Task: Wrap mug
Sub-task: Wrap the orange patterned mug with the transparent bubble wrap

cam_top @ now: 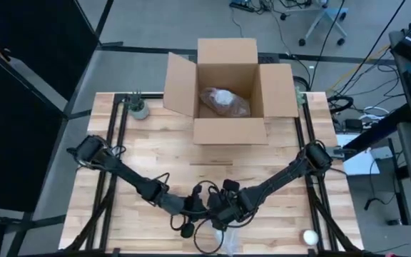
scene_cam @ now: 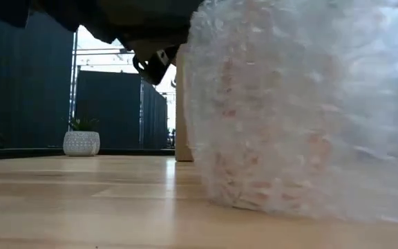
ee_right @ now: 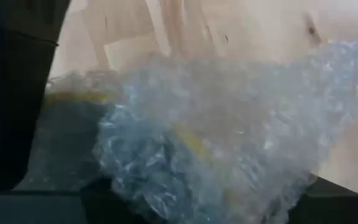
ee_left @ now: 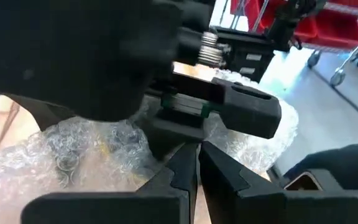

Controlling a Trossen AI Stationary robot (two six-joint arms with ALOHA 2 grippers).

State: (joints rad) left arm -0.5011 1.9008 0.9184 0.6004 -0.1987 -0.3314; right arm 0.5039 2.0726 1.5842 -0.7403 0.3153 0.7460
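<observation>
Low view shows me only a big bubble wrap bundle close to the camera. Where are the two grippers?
Observer: Both meet at the table's near edge, left gripper and right gripper, at the bubble wrap bundle.
Operator: Is the cardboard box behind it empty?
Observer: No, the open box holds another wrapped bundle.
Operator: Is anything else near?
Observer: A small white ball lies apart, on the right arm's side.
</observation>
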